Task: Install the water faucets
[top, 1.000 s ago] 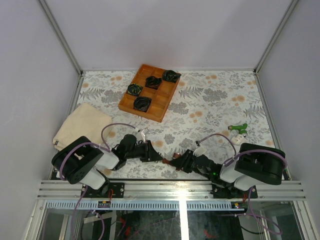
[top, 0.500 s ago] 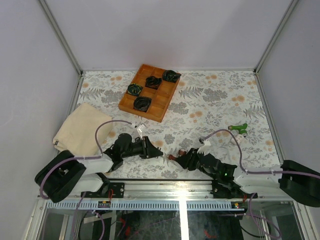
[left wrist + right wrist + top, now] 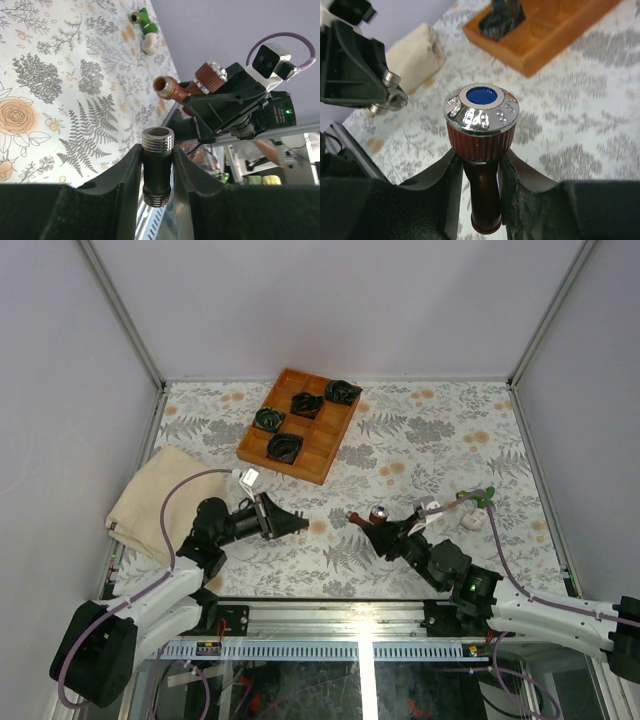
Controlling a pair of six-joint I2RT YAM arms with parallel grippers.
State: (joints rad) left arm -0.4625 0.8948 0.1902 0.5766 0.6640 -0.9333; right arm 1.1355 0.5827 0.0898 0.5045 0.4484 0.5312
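My right gripper is shut on the dark red-brown faucet and holds it above the table, its chrome cap with a blue centre facing the wrist camera. In the right wrist view the fingers clamp its stem. My left gripper is shut on a short silvery pipe fitting with threaded ends. The two grippers face each other with a gap between them. The red-brown faucet's open spout points toward the fitting. The green faucet lies on the table at the right.
A small white piece lies beside the green faucet. A wooden tray at the back holds black-and-green coiled bundles. A folded cream cloth lies at the left. The floral mat covers the table.
Both arms have stretched forward from the near edge and risen. The grippers, close together before, now stand farther apart and farther into the table, each still holding its piece.
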